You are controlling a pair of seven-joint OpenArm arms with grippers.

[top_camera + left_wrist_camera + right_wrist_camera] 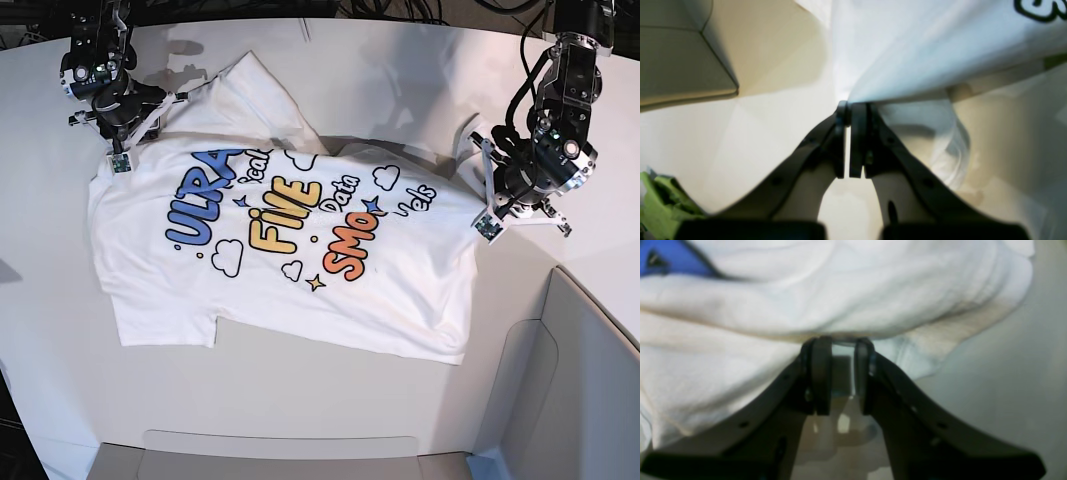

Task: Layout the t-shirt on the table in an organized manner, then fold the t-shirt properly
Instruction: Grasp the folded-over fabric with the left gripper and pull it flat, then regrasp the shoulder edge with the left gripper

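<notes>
The white t-shirt [300, 260] lies spread on the white table [350, 380] with its print facing up. My right gripper [120, 160] is at the shirt's far left corner. In the right wrist view the right gripper [842, 341] has its jaws a little apart, with a fold of the t-shirt [840, 290] between the pads. My left gripper [487, 222] is at the shirt's right edge. Seen from the left wrist, the left gripper [849, 106] is shut on a pinch of the t-shirt [907, 50], which is lifted off the table [740, 133].
A grey panel [580, 380] stands at the front right corner, also seen as the grey panel [673, 66] in the left wrist view. A green cloth [660, 203] lies at that view's lower left. Bare table [1007, 390] lies beside the shirt.
</notes>
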